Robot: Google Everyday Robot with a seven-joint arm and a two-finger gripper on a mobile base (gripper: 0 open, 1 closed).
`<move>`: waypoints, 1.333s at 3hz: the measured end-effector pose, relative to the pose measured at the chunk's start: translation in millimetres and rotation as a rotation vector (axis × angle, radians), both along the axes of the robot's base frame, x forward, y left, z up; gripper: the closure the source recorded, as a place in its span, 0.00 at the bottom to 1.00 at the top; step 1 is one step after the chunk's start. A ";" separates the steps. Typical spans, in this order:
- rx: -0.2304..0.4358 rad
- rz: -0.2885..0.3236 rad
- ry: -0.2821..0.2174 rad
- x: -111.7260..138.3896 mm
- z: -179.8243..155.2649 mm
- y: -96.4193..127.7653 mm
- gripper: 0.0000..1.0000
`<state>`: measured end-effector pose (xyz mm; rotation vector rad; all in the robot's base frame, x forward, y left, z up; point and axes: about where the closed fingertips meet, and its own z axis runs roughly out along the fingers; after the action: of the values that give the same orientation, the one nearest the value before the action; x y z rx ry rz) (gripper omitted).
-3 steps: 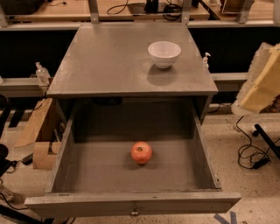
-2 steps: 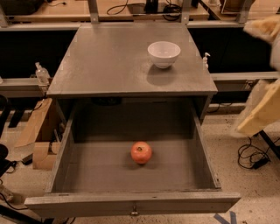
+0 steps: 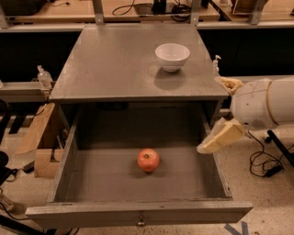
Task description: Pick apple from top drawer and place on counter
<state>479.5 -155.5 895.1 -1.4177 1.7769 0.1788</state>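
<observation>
Apple (image 3: 148, 159): round, red-orange, paler stem dimple; resting mid-floor of top drawer (image 3: 105, 176), grey matte boxy wood. Gripper (image 3: 215, 117) at drawer's right wall, cream fingers spread, holding nothing.

Robotics lab: benches (image 3: 55, 9) carrying cables (image 3: 121, 8) along the back, loose cords (image 3: 264, 167) beside the cabinet, gripper (image 3: 219, 138) at the drawer's (image 3: 138, 213) right wall.

My gripper (image 3: 221, 137) hangs at the right edge of the open top drawer (image 3: 138, 214), just over its right wall, w/ my white arm (image 3: 268, 102) behind it. Apple (image 3: 148, 159) sits on the drawer floor approx. mid-drawer, well apart from the gripper. Counter (image 3: 115, 64) above carries a white bowl (image 3: 172, 56) toward back right. Cardboard box (image 3: 40, 137) on the floor, left of the cabinet.
</observation>
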 end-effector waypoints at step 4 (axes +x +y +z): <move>0.117 0.066 0.142 31.0 -119.1 43.4 0.00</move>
<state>510.5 -112.2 776.0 -1.4098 1.8037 0.4207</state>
